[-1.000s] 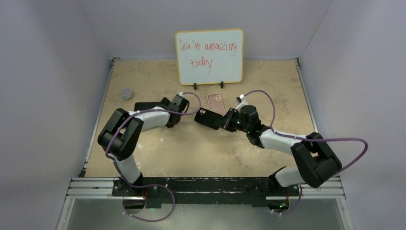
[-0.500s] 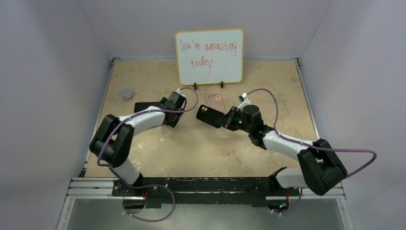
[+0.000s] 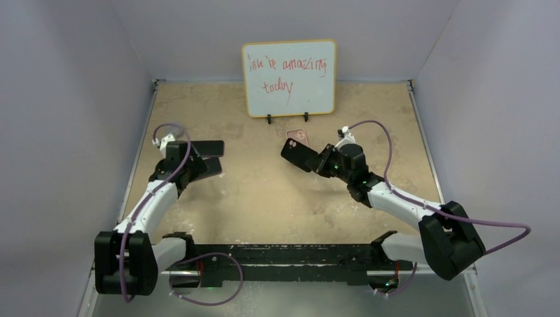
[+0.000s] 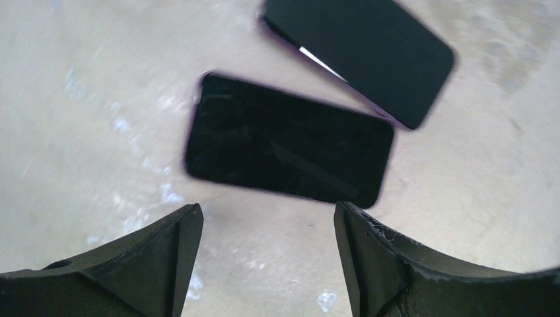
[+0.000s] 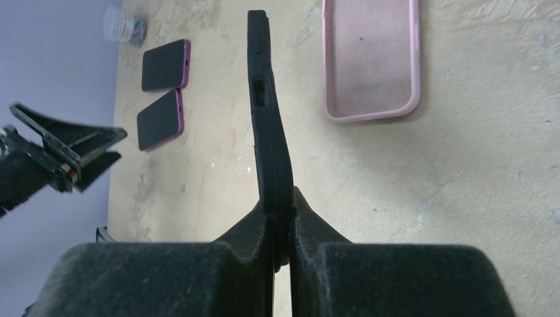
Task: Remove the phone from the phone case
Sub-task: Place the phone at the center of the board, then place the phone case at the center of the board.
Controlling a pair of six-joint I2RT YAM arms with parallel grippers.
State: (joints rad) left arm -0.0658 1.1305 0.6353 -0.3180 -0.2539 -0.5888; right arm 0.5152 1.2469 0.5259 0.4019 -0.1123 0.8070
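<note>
My right gripper (image 5: 280,205) is shut on the lower end of a black phone case (image 5: 267,112), held edge-on above the table; the top view shows the case (image 3: 298,154) tilted up beside the gripper (image 3: 318,162). Two phones with dark screens and purple edges lie flat at the left, one (image 4: 287,148) just beyond my left fingertips and the other (image 4: 360,56) farther off. My left gripper (image 4: 267,221) hangs open over the table with nothing between its fingers. In the top view it (image 3: 201,166) sits next to a phone (image 3: 210,146).
An empty pink case (image 5: 370,59) lies flat behind the black one, also in the top view as the pink case (image 3: 297,137). A whiteboard (image 3: 288,77) stands at the back. A small round jar (image 5: 125,26) sits beyond the phones near the left wall.
My left arm has swung from the black case at the centre out to the left, and its jaws have spread wider. The right gripper has carried the case slightly right and back.
</note>
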